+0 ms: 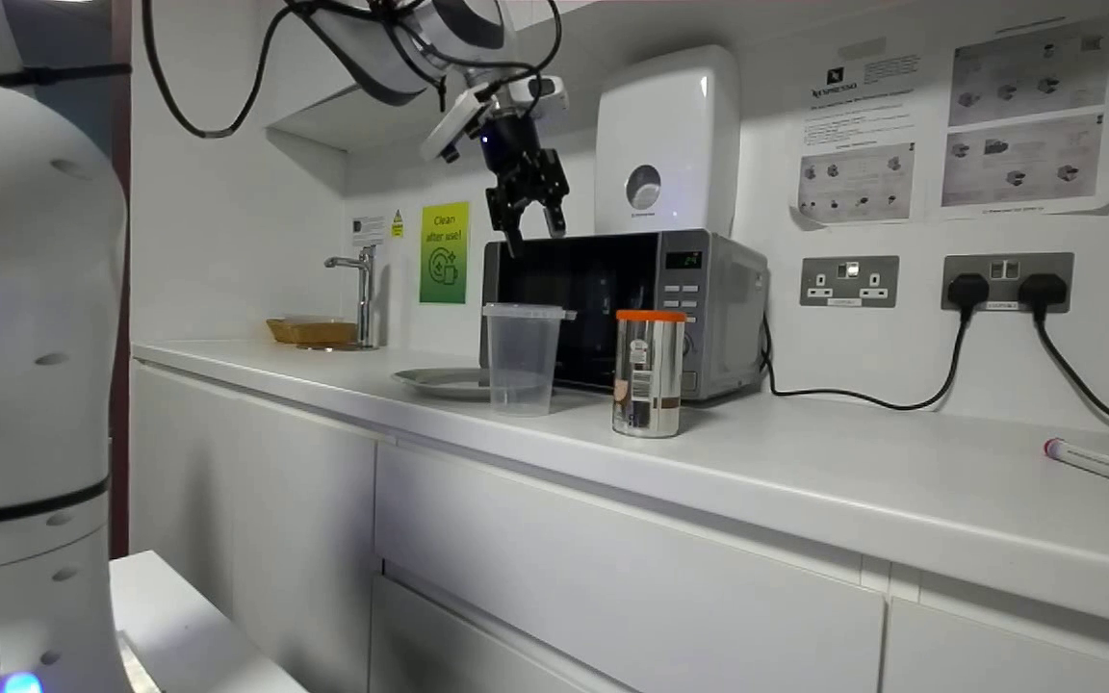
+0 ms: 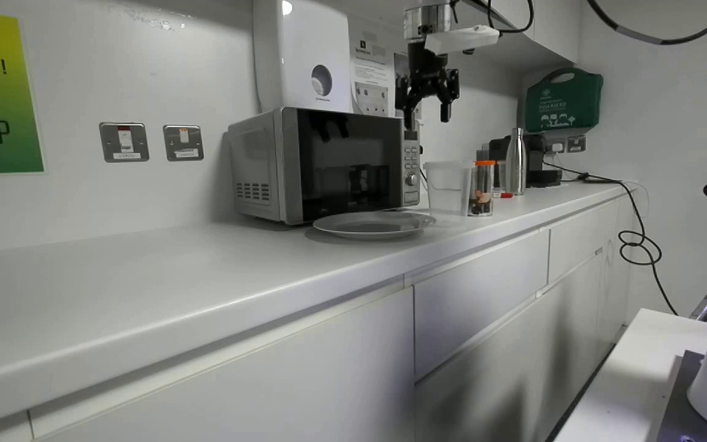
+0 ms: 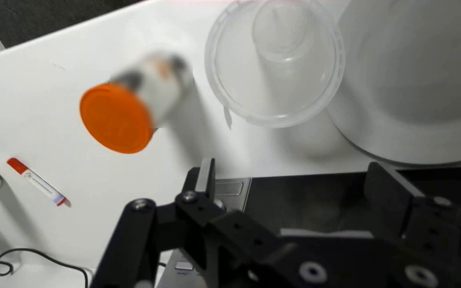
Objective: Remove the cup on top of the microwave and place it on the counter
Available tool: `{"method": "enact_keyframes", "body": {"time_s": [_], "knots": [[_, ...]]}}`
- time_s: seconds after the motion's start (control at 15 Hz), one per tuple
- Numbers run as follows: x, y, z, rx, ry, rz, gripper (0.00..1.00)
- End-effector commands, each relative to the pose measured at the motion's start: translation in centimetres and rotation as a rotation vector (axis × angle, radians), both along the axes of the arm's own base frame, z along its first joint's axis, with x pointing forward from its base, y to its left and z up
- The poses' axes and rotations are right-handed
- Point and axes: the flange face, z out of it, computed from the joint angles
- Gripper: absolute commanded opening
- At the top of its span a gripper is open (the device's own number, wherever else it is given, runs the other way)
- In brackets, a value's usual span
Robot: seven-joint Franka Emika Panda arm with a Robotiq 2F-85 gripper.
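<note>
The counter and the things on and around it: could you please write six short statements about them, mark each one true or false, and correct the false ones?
1. The cup sits on top of the microwave. False: it stands on the counter.
2. The gripper is open and holds nothing. True.
3. The plate lies in front of the microwave. True.
4. The lid of the canister is blue. False: it is orange.
5. The pen lies on the counter. True.
6. The first aid kit is red. False: it is green.
</note>
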Motion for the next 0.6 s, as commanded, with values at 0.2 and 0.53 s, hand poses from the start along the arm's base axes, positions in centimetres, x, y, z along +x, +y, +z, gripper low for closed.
{"method": "enact_keyframes", "body": {"time_s": [0.2, 0.53], "knots": [[-0.4, -0.3, 1.6, -0.001, 0.166, -0.055, 1.00], [-0.4, -0.3, 1.2, -0.002, 0.172, -0.055, 1.00]]}}
